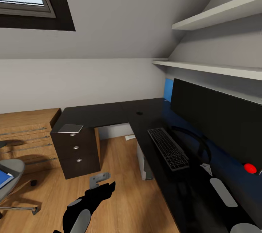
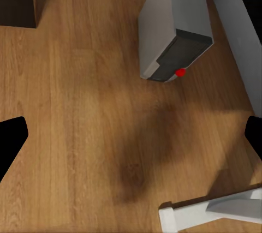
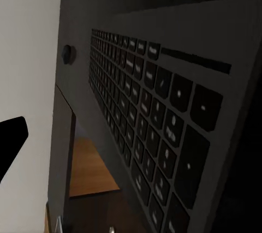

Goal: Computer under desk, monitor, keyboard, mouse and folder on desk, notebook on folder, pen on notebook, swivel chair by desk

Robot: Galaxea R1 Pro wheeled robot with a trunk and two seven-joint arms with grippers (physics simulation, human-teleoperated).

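Hanging high over the floor [image 2: 82,107], my left gripper [image 2: 131,135] has its jaws spread wide and holds nothing; the computer [image 2: 174,20] stands just ahead of it, under the desk [image 1: 109,111]. I cannot tell how my right gripper [image 3: 10,143] stands, as one fingertip alone shows; the keyboard [image 3: 147,118] lies close ahead of it on the desk, just beside the monitor [image 1: 218,116]. Well off to my left arm's side, the folder [image 1: 3,179] lies on the chair [image 1: 12,169]. A notebook [image 1: 70,128] rests on the desk's far corner.
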